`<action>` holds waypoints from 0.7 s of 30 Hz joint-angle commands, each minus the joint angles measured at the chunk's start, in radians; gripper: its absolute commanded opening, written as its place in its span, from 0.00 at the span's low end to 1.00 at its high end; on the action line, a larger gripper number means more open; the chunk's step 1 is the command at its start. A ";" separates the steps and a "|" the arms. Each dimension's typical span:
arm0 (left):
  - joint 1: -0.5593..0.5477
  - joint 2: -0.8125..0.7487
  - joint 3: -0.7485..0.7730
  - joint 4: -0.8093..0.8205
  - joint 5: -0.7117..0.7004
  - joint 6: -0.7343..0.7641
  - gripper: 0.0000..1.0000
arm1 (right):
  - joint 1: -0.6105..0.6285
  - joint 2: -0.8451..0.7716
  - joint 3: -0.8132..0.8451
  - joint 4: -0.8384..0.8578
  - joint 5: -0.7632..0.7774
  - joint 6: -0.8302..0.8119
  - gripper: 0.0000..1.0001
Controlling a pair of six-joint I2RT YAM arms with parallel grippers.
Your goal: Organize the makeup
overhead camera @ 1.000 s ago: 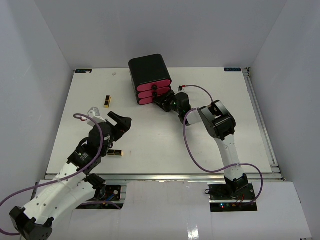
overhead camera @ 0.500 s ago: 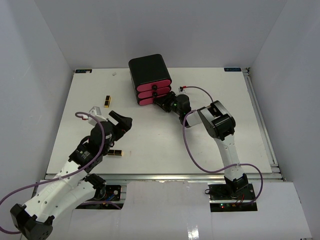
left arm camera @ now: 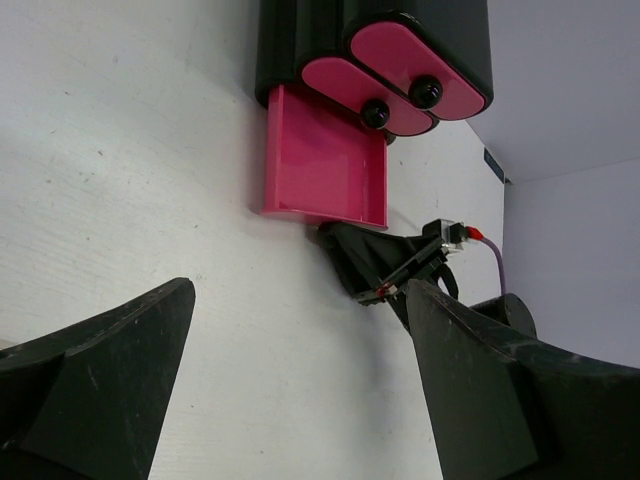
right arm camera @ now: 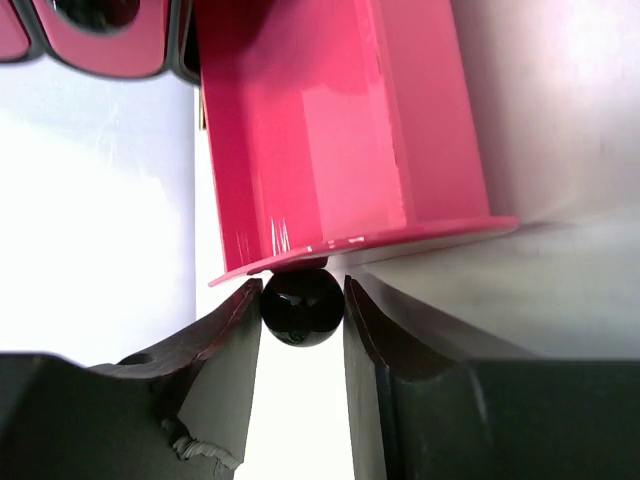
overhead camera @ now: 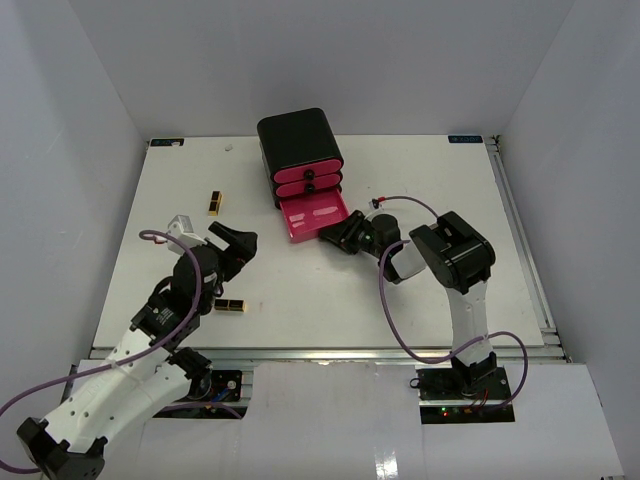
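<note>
Two black-and-gold lipstick cases lie on the table: one at the left rear, one near the front left beside my left arm. The bottles, tube and egg shape are out of view. My right gripper is shut on the black knob of the bottom pink drawer, which stands pulled out of the black box and looks empty. My left gripper is open and empty above the table, facing the drawer.
The two upper pink drawers of the box are closed. The white table is walled by white panels at the back and both sides. A purple cable loops beside the right arm.
My right gripper has pulled back toward the front with the knob, drawing the bottom drawer out of the box. My left arm has shifted slightly.
</note>
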 commanded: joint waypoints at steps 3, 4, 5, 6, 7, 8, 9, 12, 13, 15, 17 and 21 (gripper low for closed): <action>0.004 0.077 0.045 -0.019 -0.037 0.033 0.98 | 0.004 -0.022 0.030 0.007 -0.042 -0.083 0.61; 0.005 0.099 0.067 -0.022 -0.034 0.051 0.98 | 0.000 -0.023 0.049 0.002 -0.052 -0.094 0.74; 0.006 0.129 0.086 -0.028 -0.030 0.065 0.98 | -0.002 -0.027 0.056 -0.002 -0.063 -0.102 0.83; 0.006 0.164 0.103 -0.034 -0.025 0.077 0.98 | -0.003 -0.033 0.059 -0.006 -0.074 -0.110 0.88; 0.009 0.190 0.120 -0.038 -0.024 0.090 0.98 | -0.005 -0.041 0.055 -0.007 -0.078 -0.114 0.90; 0.014 0.211 0.146 -0.045 -0.013 0.107 0.98 | -0.006 -0.056 0.041 -0.009 -0.087 -0.121 0.90; 0.032 0.236 0.164 -0.048 0.004 0.121 0.98 | -0.008 -0.073 0.023 -0.014 -0.104 -0.126 0.90; 0.114 0.303 0.199 -0.043 0.106 0.159 0.98 | -0.016 -0.130 -0.032 -0.031 -0.163 -0.140 0.90; 0.151 0.319 0.208 -0.039 0.161 0.176 0.98 | -0.019 -0.156 -0.053 -0.037 -0.183 -0.145 0.90; 0.252 0.351 0.224 -0.031 0.253 0.210 0.98 | -0.021 -0.204 -0.097 -0.051 -0.217 -0.172 0.90; 0.299 0.380 0.248 -0.029 0.310 0.237 0.98 | -0.022 -0.256 -0.137 -0.080 -0.287 -0.210 0.90; 0.358 0.417 0.274 -0.035 0.372 0.271 0.98 | -0.023 -0.353 -0.123 -0.192 -0.434 -0.378 0.90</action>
